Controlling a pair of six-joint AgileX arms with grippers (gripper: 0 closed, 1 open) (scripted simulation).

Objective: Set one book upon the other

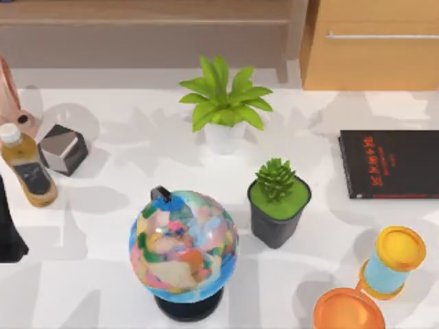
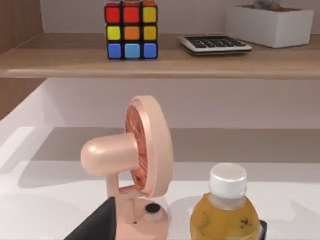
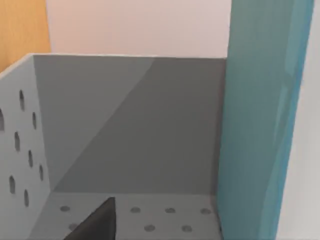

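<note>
Thick teal-blue book (image 3: 260, 120) stands upright in grey perforated bin (image 3: 30, 150), right gripper's grip unclear; thin black red-lettered book (image 1: 391, 164) waits flat at table's right edge.

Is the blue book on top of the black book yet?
Not yet. The black book lies bare at the table's right side, nothing on it. The right wrist view shows the teal-blue book standing upright in a grey perforated bin. Grabbing, carrying and stacking all remain.
</note>
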